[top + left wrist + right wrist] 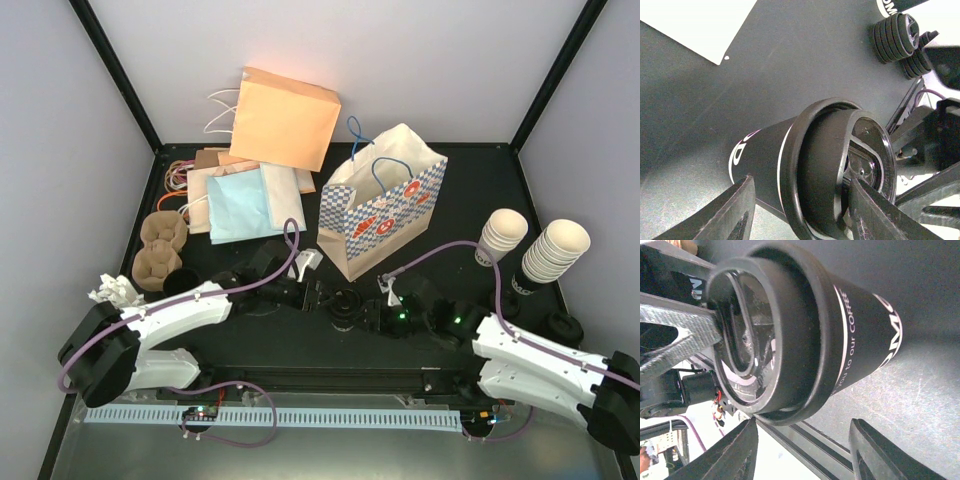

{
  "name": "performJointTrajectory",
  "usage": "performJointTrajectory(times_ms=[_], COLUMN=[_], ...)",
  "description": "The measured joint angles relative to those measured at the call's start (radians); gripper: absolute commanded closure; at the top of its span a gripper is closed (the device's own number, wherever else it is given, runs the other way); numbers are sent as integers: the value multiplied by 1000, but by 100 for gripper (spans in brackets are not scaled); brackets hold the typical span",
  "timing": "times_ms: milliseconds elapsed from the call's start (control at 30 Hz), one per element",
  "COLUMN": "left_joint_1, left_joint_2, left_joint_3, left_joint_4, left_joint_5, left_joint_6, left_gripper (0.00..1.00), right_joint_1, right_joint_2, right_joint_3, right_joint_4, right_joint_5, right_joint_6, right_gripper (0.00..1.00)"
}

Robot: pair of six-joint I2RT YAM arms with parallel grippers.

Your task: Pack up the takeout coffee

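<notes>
The takeout coffee (342, 300) is a black paper cup with white lettering (860, 330) and a black lid (790, 335), in the middle of the table in front of the blue-checked bag. My left gripper (325, 297) reaches it from the left. In the left wrist view the cup (765, 155) lies between the left gripper's (802, 182) fingers, one against the lid (825, 165) and the other against the body. My right gripper (375, 312) is at the cup's right. In its wrist view the right gripper (802, 427) is open, with the cup just beyond its fingertips.
A blue-checked paper bag (385, 205) stands open behind the cup. Two stacks of cream cups (502, 235) (555, 250) and stacked black lids (563, 325) are at the right. Flat paper bags (250, 195) and pulp cup carriers (160, 250) lie at the left.
</notes>
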Motion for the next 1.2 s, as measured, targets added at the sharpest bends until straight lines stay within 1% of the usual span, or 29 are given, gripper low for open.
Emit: performJointTrajectory(times_ms=[133,333,433,600,800,900,967,1200], left_joint_1=[0,0,0,0,0,0,0,0], left_joint_2=[0,1,1,1,1,1,3,5], left_joint_3=[6,6,6,6,6,6,7,10], left_joint_4=[-12,-14,-14,-14,-14,-14,-14,-19], left_joint_5=[-1,-1,-1,-1,-1,-1,-1,-1], left_joint_6=[3,4,4,3,3,3,3,3], left_gripper=[47,47,47,47,47,47,47,47], right_joint_1=[-39,-147,-190,-209,-237,-249,-261,-290], right_joint_2=[-35,-97,-92,-46,-2,11,16,19], right_joint_3=[32,26,5,-6,-13,-18,-31,-115], right_joint_4=[-72,-93,-74,-55,-17,1,25,188], right_joint_5=[9,-9,-40,-86,-116,-123,-137,-205], right_joint_6=[-52,-106,-129,-170,-201,-215,-217,-195], right_gripper=[46,46,46,46,47,50,53,55])
